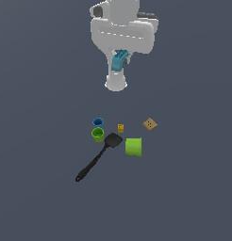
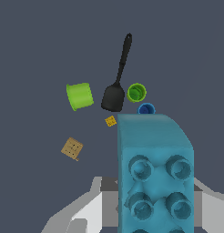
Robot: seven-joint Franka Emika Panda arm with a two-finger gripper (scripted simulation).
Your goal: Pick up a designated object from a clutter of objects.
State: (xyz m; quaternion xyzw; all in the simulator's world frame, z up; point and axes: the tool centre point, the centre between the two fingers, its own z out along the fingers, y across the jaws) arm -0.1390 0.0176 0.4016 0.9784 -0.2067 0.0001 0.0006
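Note:
The designated object, a light-blue studded toy brick (image 1: 119,60) (image 2: 155,173), hangs high above the floor, held in my gripper (image 1: 119,63). The gripper is shut on it, and the white arm hides most of the fingers. In the wrist view the brick fills the near foreground with its round sockets facing the camera. The clutter of objects lies far below on the grey floor: a black spatula (image 1: 96,159) (image 2: 118,77), a large lime-green cup (image 1: 133,147) (image 2: 79,96), a small green cup (image 1: 97,134) (image 2: 136,92) and a small blue cup (image 1: 98,123) (image 2: 146,109).
A tiny yellow block (image 1: 120,128) (image 2: 111,121) sits between the cups. A tan square cracker (image 1: 150,124) (image 2: 72,148) lies toward the exterior view's right. The white arm base (image 1: 116,84) stands behind the clutter. The lime-green cup lies on its side.

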